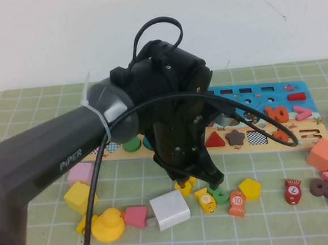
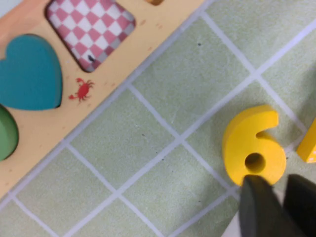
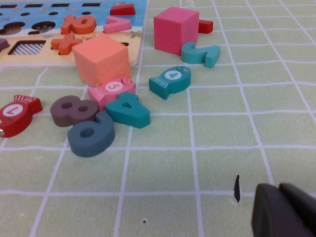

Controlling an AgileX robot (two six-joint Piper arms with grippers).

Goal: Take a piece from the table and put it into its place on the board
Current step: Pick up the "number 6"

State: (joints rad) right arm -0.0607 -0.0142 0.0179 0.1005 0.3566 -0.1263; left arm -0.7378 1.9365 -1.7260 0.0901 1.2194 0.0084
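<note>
The yellow numeral 6 (image 2: 252,148) lies flat on the green grid mat (image 2: 148,148), a little in front of the board's tan strip (image 2: 106,96). In the high view it (image 1: 185,188) is partly hidden under my left gripper (image 1: 200,183). The left gripper (image 2: 284,197) points down just over the 6's round end; its fingers are slightly apart and hold nothing, and one fingertip (image 2: 259,207) overlaps the 6's edge. The board (image 1: 302,141) lies across the back of the mat. My right gripper (image 3: 279,210) is shut and empty, low over bare mat, out of the high view.
Around the 6 lie a white block (image 1: 170,210), a yellow fish (image 1: 205,200), a green piece (image 1: 220,195), an orange fish (image 1: 237,202), a yellow pentagon (image 1: 250,188), a yellow duck (image 1: 107,226) and a yellow cube (image 1: 80,196). Further blocks and numerals (image 3: 101,59) cluster at the right.
</note>
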